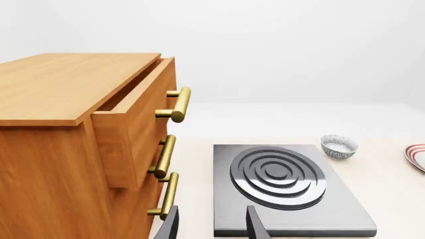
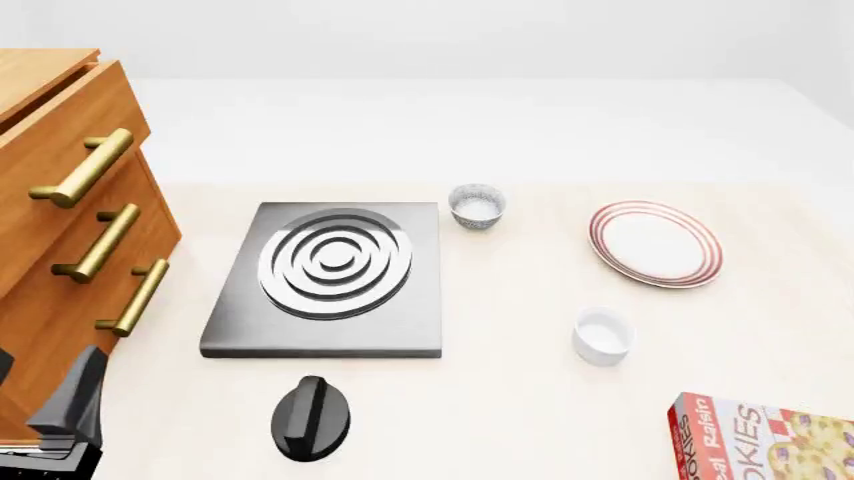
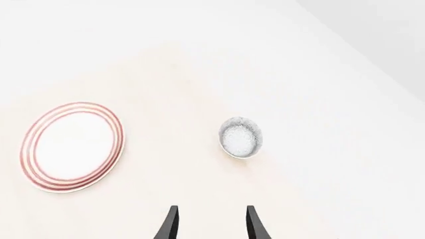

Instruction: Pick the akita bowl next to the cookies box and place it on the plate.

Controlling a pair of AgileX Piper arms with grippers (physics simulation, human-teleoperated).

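A pale table (image 2: 534,420) is seen carrying everything, with a wooden cabinet (image 2: 27,230) standing at its left edge; three brass handles are fitted to its drawers, and the top drawer (image 1: 133,107) is shown pulled partly out. Just beside the cabinet a grey stove slab with a ringed burner (image 2: 334,262) is laid flat, and a black knob (image 2: 311,418) is set on the near side of it. The cookies box (image 2: 767,440) is cut off by the near right corner of the front view. The plate (image 2: 655,243) lies on the right half of the table, bare. The akita bowl (image 2: 602,336) is found upright between the plate and the cookies box, apart from both, on open tabletop. A second speckled bowl (image 2: 477,206) is placed by the slab's far right corner. The left gripper (image 1: 212,226) is held low by the cabinet's near side, fingers spread with only air between them, the slab ahead of it and the akita bowl well apart. The right gripper (image 3: 211,226) is also parted and holding nothing; a speckled bowl (image 3: 240,138), taken to be the akita bowl, lies ahead of its fingertips, untouched, with the plate off to one side.
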